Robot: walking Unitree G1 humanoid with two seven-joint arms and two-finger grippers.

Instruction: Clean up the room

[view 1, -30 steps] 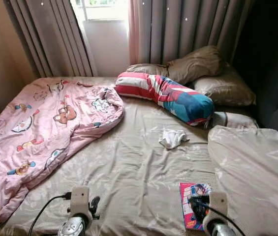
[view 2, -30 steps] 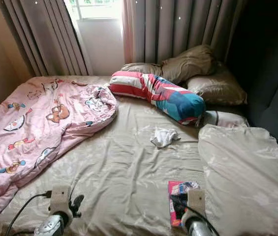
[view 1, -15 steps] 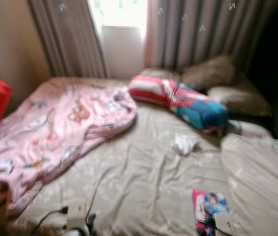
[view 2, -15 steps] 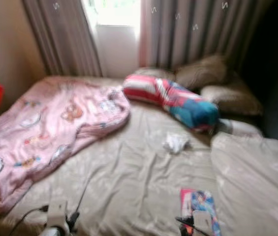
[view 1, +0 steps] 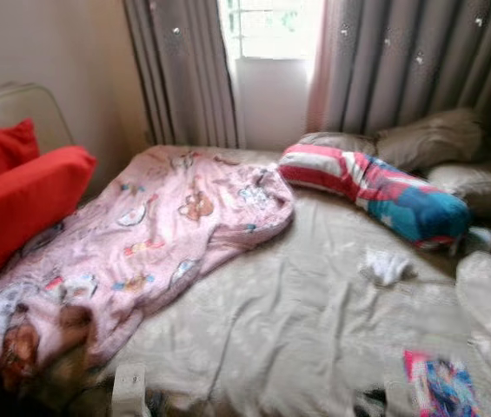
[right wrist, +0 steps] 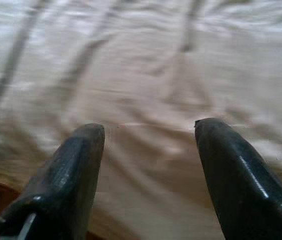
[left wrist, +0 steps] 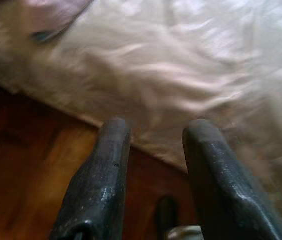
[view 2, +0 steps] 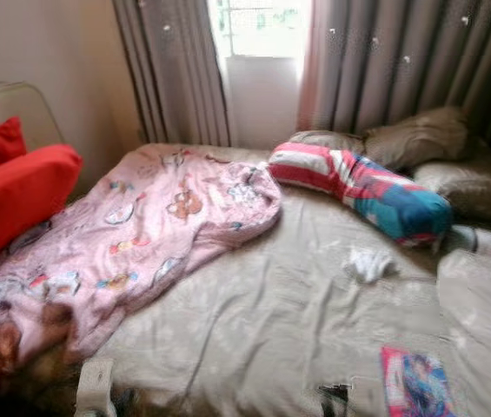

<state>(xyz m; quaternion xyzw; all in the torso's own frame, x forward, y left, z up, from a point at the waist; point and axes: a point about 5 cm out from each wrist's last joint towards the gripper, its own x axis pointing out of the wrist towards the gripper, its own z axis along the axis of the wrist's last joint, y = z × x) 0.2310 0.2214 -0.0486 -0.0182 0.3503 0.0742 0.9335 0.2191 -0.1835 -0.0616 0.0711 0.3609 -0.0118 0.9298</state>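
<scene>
Grey pleated curtains [view 1: 419, 65] hang either side of a bright window [view 1: 271, 30] beyond the bed's far side. Against the beige wall [view 1: 54, 52] on the left stand two red fabric cushions [view 1: 19, 195], one behind the other. A brown wooden floor [left wrist: 26, 165] shows below the bed's edge.

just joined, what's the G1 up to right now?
It stands at the side of a bed, holding nothing. The left gripper and right gripper hang low at the near edge with jaws open and empty. On the beige sheet lie a crumpled pink cartoon blanket, a striped bolster, a small white cloth and a colourful booklet. Red cushions sit off the robot's left. Nothing is tidied yet.
</scene>
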